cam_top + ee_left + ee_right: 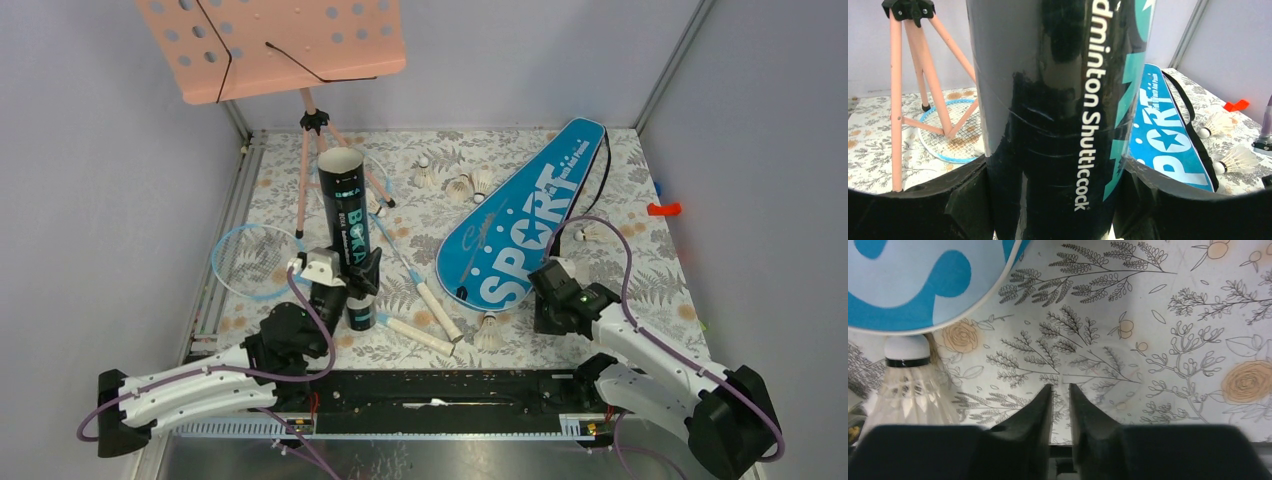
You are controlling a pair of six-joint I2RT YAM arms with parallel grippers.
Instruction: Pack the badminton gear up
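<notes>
Seems barely begun, judging by the table (660,300). Blue SPORT bag (520,235) flat toward the far right corner, with nothing visibly inside. Both rackets (248,262) loose on the left half, handles toward the near edge. Dark tube (345,215) upright left of the middle, top open, clamped low by the left gripper (346,275). Scattered shuttlecocks (460,186): several by the far edge, one at the bag's wide end. Beside that one the right gripper (1060,387), fingers parted only a slit, gripping nothing. Left to do: shuttlecocks into tube, everything into bag.
</notes>
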